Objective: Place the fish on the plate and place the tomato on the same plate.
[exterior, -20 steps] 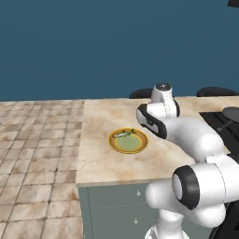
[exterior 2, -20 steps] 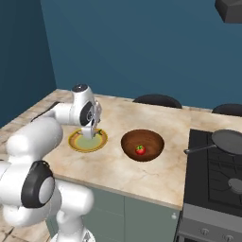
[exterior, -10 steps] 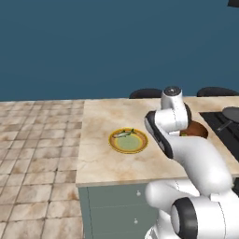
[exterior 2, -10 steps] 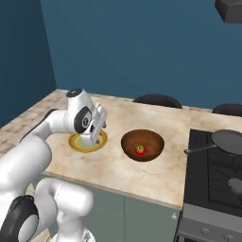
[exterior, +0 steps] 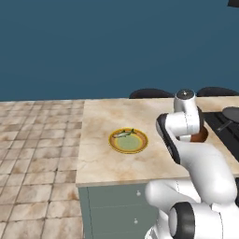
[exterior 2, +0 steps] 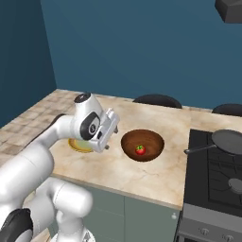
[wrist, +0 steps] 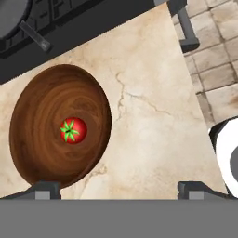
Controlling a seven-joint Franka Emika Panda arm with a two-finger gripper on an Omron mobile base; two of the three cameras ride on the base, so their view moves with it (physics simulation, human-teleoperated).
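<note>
- Fish point(exterior: 125, 134) lies on the yellow-rimmed plate point(exterior: 129, 147), towards the plate's far rim, its long axis running roughly along the worktop's point(exterior: 102, 158) front edge.
- Plate sits near the worktop's left end, closer to the front edge than the back.
- Tomato point(exterior 2: 140, 150) rests in the middle of a brown wooden bowl point(exterior 2: 127, 141), green stem facing up, right of the plate, just left of the stove point(exterior 2: 212, 175).
- Gripper point(exterior 2: 107, 145) hangs between plate and bowl, fingers spread wide, empty.
- No readable writing anywhere.
</note>
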